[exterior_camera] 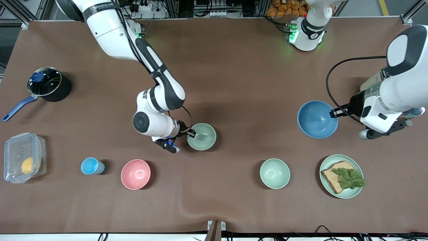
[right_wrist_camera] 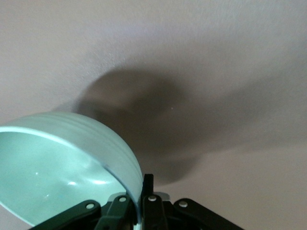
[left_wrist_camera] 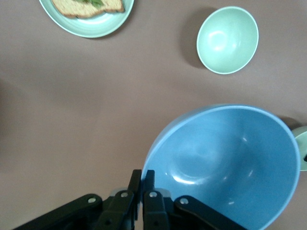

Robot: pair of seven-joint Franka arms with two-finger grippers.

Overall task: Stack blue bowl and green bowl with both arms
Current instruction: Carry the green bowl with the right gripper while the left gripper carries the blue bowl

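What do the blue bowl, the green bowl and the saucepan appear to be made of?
The blue bowl and the green bowl look like matte plastic or melamine: thin even rims, flat colour, only soft highlights inside; glazed ceramic can't be ruled out. The saucepan looks like dark coated metal under a clear glass lid with a blue knob, and its blue handle looks plastic.

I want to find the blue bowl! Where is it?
The blue bowl is toward the left arm's end of the table, its rim pinched by the left gripper, farther from the front camera than the sandwich plate.
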